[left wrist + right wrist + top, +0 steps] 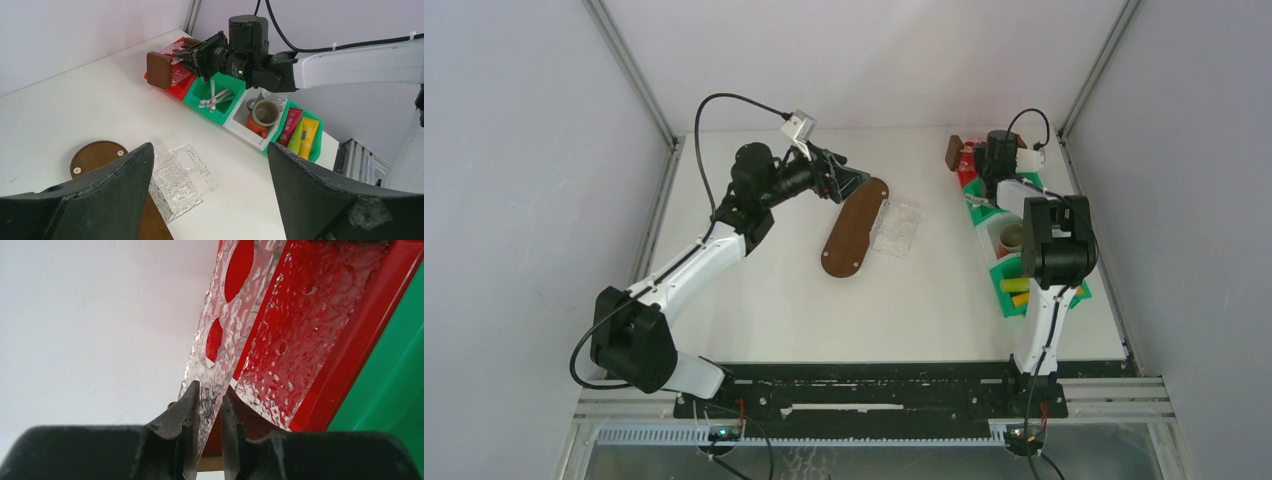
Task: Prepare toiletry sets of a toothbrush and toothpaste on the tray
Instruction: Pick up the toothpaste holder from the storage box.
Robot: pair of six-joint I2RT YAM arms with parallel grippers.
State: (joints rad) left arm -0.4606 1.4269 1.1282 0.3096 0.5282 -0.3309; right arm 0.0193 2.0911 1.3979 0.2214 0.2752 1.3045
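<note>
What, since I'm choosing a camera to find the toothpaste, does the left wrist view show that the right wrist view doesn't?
Only the left wrist view shows the toothpaste tubes at the end of the bin row, a cup, the brown tray and a loose clear holder on the table. Only the right wrist view shows, close up, the right gripper pinching the edge of the gripped clear holder. Both show that holder, the red bin and the right gripper.
</note>
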